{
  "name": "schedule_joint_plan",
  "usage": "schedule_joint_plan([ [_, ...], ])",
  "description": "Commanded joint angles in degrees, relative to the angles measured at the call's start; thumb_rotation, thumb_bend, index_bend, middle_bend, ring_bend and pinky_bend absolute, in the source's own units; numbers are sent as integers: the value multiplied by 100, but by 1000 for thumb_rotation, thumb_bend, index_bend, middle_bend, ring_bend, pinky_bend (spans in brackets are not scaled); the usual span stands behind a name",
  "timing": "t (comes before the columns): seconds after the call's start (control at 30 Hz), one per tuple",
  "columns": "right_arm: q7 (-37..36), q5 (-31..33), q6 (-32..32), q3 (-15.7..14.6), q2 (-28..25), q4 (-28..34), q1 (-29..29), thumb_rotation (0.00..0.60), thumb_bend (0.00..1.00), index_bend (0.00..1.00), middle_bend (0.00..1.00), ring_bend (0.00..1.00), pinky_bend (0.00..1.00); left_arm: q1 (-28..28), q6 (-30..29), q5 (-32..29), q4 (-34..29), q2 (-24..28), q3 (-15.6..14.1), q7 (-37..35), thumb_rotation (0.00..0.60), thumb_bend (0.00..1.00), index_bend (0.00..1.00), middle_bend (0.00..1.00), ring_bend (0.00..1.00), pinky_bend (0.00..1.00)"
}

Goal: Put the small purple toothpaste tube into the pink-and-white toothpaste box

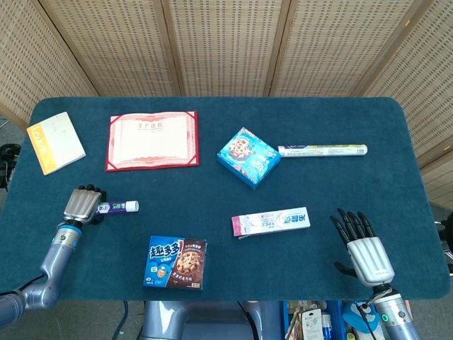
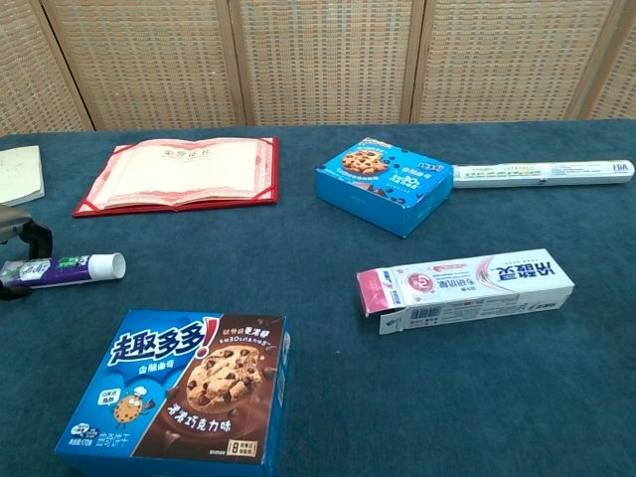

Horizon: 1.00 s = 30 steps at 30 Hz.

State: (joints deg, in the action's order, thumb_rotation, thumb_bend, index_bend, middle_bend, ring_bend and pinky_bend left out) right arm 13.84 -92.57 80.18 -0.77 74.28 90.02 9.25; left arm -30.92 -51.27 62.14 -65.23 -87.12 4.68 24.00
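The small purple toothpaste tube (image 1: 117, 207) (image 2: 66, 268) lies at the table's left side with its white cap pointing right. My left hand (image 1: 84, 203) (image 2: 24, 235) has its fingers curled over the tube's tail end and grips it; the tail is hidden under the hand. In the chest view the tube lies slightly tilted, cap end higher. The pink-and-white toothpaste box (image 1: 272, 222) (image 2: 467, 287) lies flat right of centre, its flap open at the left end. Near the front right edge, my right hand (image 1: 362, 245) hovers with fingers spread, holding nothing.
A dark blue cookie box (image 1: 175, 262) (image 2: 179, 396) lies at the front between tube and toothpaste box. A light blue cookie box (image 1: 248, 157) and a long white roll (image 1: 323, 150) sit further back. A red certificate folder (image 1: 152, 140) and a yellow booklet (image 1: 55, 142) lie at the back left.
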Motion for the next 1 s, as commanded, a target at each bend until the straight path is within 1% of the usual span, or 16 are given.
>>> schedule_joint_plan([
  [0.03, -2, 5, -3, 1, 1, 1, 1, 600, 182, 0, 0, 0, 0, 17, -103, 100, 41, -49, 9, -113, 600, 396, 671, 499, 320, 328],
  [0.2, -14, 13, 5, 5, -5, 2, -4, 600, 182, 0, 0, 0, 0, 41, -349, 373, 151, -137, 25, -376, 600, 456, 798, 599, 407, 392],
  [0.3, -23, 10, 9, 5, -8, 2, -4, 600, 182, 0, 0, 0, 0, 53, -472, 546, 200, -159, 21, -543, 600, 468, 828, 617, 423, 405],
  [0.6, -26, 24, 21, 12, -36, 32, -11, 600, 182, 0, 0, 0, 0, 58, -641, 834, 175, -84, -7, -672, 600, 471, 853, 633, 433, 410],
  [0.8, 23, 22, -9, 5, -31, 44, 0, 600, 182, 0, 0, 0, 0, 29, -804, 1233, 29, 177, -59, -973, 600, 471, 858, 637, 436, 410],
  [1.0, 141, 95, -144, 32, -26, 160, 60, 600, 182, 0, 0, 0, 0, 51, -1006, 1460, -229, 442, -50, -1170, 600, 471, 858, 637, 436, 410],
])
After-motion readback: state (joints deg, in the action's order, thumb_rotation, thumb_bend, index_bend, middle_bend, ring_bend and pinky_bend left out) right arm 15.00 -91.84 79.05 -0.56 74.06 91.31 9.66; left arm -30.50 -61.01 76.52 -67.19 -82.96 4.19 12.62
